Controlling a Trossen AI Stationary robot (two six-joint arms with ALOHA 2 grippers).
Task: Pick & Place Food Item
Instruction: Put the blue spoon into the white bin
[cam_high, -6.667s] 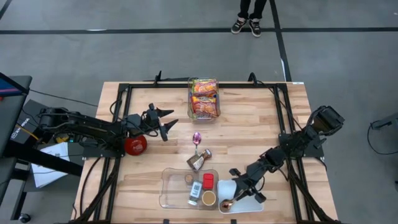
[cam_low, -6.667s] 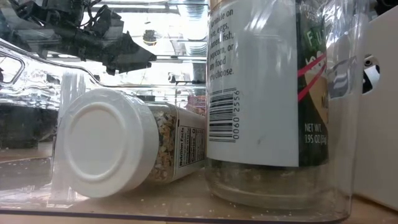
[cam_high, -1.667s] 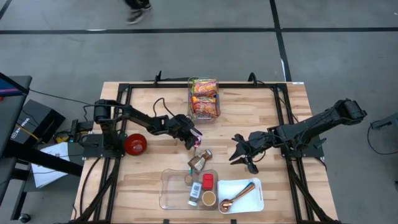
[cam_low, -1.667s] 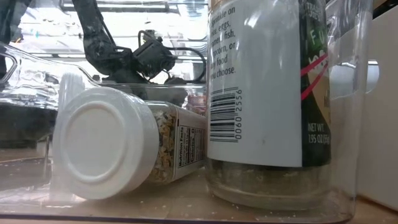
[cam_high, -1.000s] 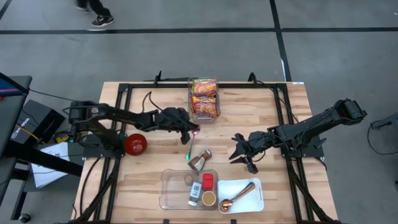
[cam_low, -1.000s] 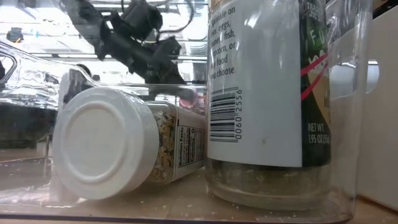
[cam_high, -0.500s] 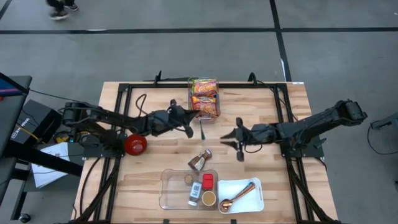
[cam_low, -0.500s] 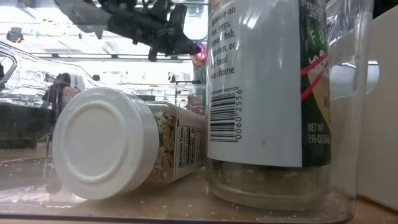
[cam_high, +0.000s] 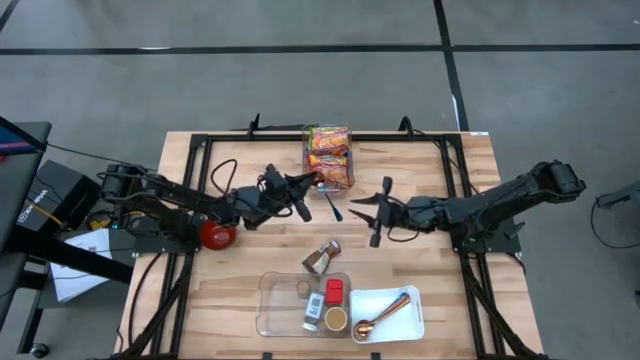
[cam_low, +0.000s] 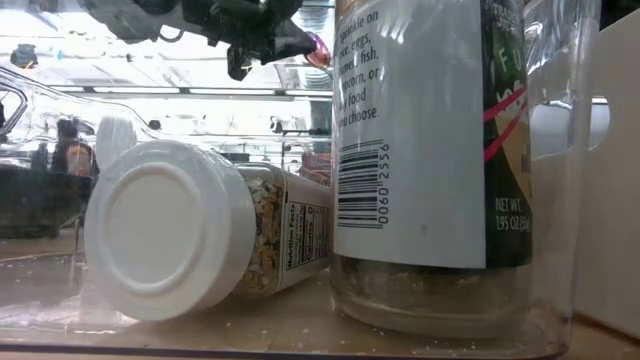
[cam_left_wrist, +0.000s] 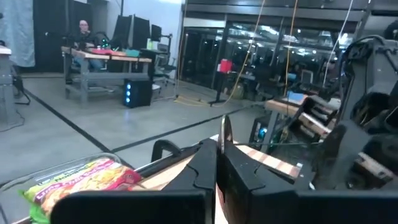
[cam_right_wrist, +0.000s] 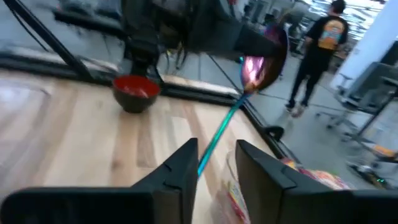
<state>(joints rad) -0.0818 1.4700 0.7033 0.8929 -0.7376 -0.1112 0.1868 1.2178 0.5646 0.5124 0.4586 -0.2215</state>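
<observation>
Two jars sit nearest us in the clear bin (cam_high: 285, 300) at the desk's (cam_high: 250, 280) front edge, beside a white tray (cam_high: 385, 322) holding a copper spoon (cam_high: 380, 316). Mid-desk, we see the left tool (cam_high: 306, 190) clamped on the iridescent spoon (cam_high: 331, 205), lifted off the desk, its handle slanting toward the right tool (cam_high: 372, 218), whose fingers stand apart. Farther back lies the noodle container (cam_high: 328, 157).
</observation>
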